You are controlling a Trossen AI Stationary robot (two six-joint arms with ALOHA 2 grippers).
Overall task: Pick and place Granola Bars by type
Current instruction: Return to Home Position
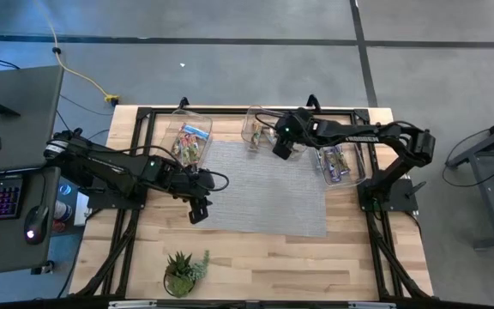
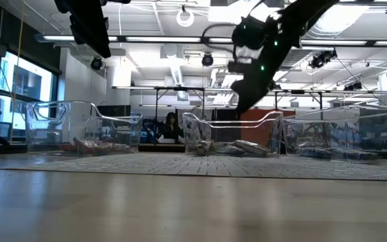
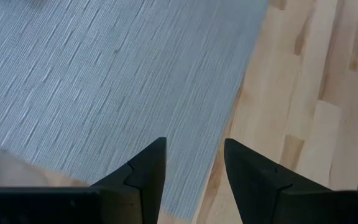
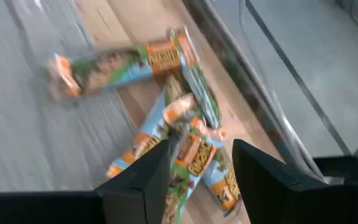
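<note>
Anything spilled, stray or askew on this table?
Nothing stands out. The granola bars lie in loose heaps inside the clear bins, and none shows on the grey mat. The right gripper hovers open by the middle bin; the left gripper hangs open over the mat's edge.

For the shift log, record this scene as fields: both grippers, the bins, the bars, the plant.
left gripper: open, empty, over the edge of the mat
right gripper: open, empty, above the middle bin
bins: left bin, middle bin and right bin, clear, in a row at the table's far side
bars: some in every bin; green-orange ones in the middle bin
plant: at the table's near edge
</note>
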